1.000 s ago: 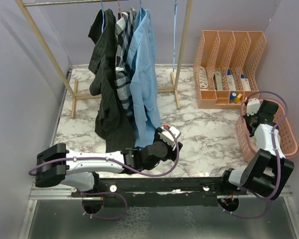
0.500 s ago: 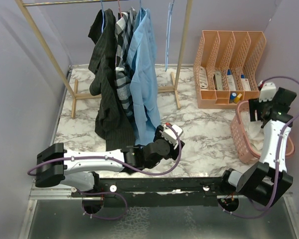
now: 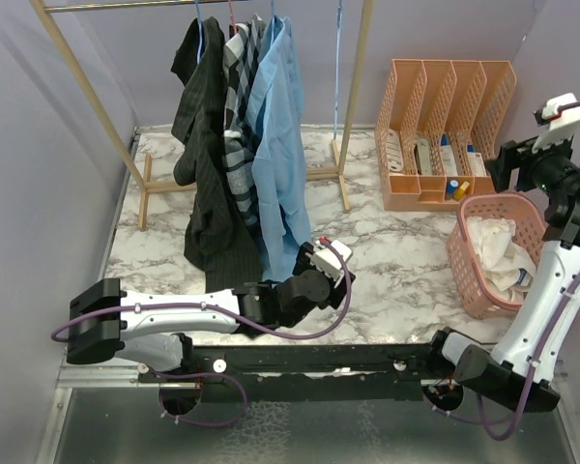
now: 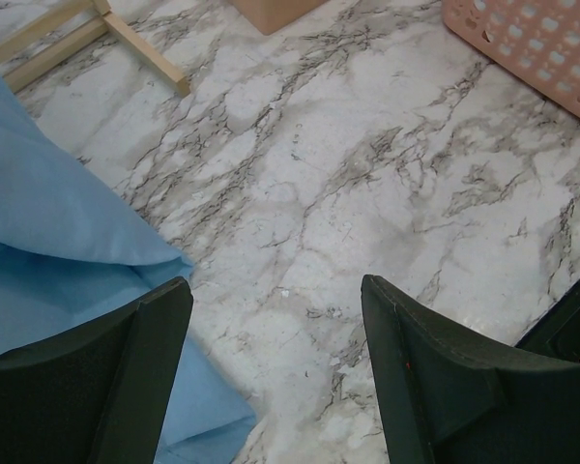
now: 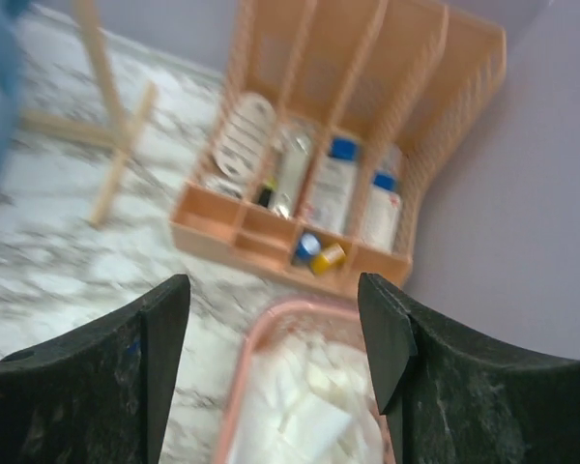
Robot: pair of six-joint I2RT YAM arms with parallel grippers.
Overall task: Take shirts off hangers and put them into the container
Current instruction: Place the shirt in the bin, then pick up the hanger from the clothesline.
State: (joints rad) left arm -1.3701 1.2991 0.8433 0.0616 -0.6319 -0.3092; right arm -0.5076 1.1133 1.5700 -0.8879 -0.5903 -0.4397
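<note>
- Right gripper (image 5: 271, 295): fingers spread wide, nothing between them. It is raised above the basket (image 3: 467, 263), which sits at 4 o'clock on the table (image 3: 396, 261).
- The white shirt (image 3: 493, 242) lies crumpled inside the basket, so I judge that one done.
- Left gripper (image 4: 271, 300): fingers spread, empty, low over the marble. The hem of the light blue shirt (image 4: 48, 213) lies at its 9 o'clock, touching the left finger's side.
- Three shirts hang on the wooden rack (image 3: 360, 87) at 11 o'clock: light blue, checked shirt (image 3: 240, 97) and pinstriped shirt (image 3: 205, 155).
- Step in hand, as I read it: take the light blue shirt next.
- To do it well: shift the left fingers toward 9 o'clock, pinch a doubled fold rather than a single edge, and pull down and outward so the collar slides off its hanger. The hanger is hidden under the cloth.
- Risk: the neighbouring checked cloth overlaps and could be caught as well.
- Materials: thin, limp woven cotton that drapes and bunches. The basket is rigid lattice plastic, the table glossy veined marble.
- The peach file organizer (image 3: 445, 97) at 2 o'clock is not the target.
</note>
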